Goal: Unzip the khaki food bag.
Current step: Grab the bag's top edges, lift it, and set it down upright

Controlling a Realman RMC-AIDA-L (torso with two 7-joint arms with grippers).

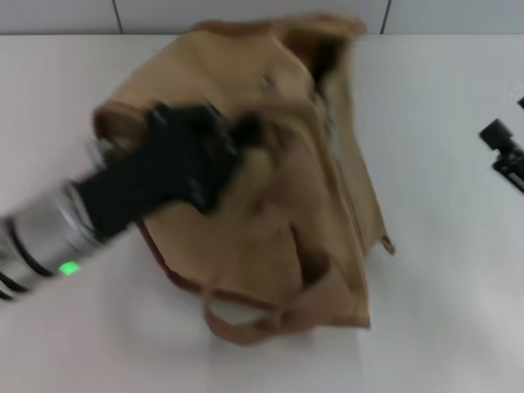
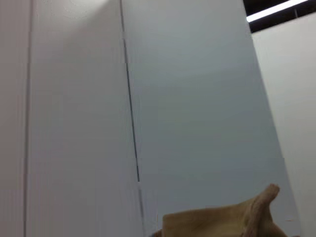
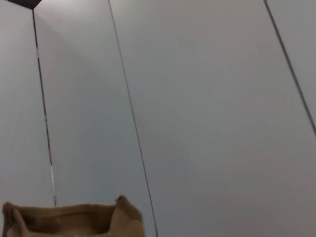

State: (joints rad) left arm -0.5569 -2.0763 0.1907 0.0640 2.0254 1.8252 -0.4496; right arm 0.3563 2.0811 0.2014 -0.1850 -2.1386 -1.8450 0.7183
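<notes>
The khaki food bag (image 1: 286,205) lies slumped on the white table (image 1: 458,311), its strap handles (image 1: 246,323) toward the near side. Its top seam with the zipper (image 1: 330,131) runs along the right side, blurred. My left gripper (image 1: 239,133) is over the bag's upper left part, touching or very close to the fabric; motion blur hides its fingers. A tan corner of the bag also shows in the left wrist view (image 2: 232,219) and in the right wrist view (image 3: 74,219). My right gripper (image 1: 503,151) is at the table's far right edge, apart from the bag.
A light wall with panel seams (image 1: 246,12) rises behind the table. Bare white table surface surrounds the bag to the right and in front. Both wrist views show mostly wall panels.
</notes>
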